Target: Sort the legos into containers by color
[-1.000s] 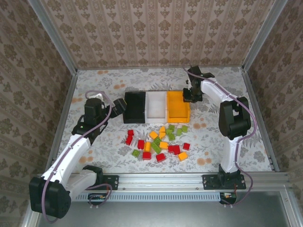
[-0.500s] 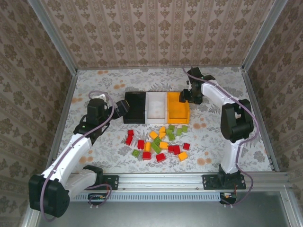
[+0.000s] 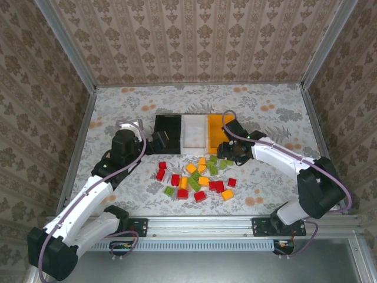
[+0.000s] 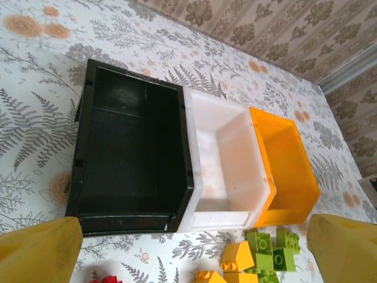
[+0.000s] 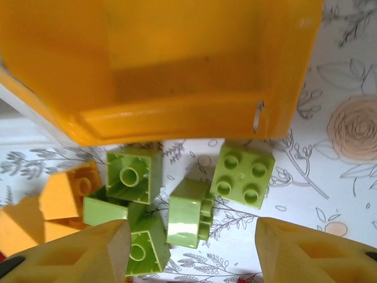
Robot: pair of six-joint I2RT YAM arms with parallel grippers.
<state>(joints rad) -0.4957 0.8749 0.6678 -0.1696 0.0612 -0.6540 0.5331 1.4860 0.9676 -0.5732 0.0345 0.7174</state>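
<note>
Within patterned walls [image 3: 194, 41], a floral desk [image 3: 277, 112] holds red, green and orange legos [image 3: 197, 177] scattered at centre frame, just below the black bin [image 3: 167, 132], white bin [image 3: 194, 131] and orange bin [image 3: 215, 127], which stand side by side. The right hand [image 5: 188, 242], spread and empty, hovers over green bricks [image 5: 242, 174]. The left hand [image 3: 154, 141], spread wide, is beside the black bin.

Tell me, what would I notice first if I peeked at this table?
The bright heap of red, green and orange legos in the middle of the flowery table jumps out first. Right behind it a black bin, a white bin and an orange bin stand in a row. The right arm's yellow fingers hang open over green bricks at the orange bin's front.
</note>
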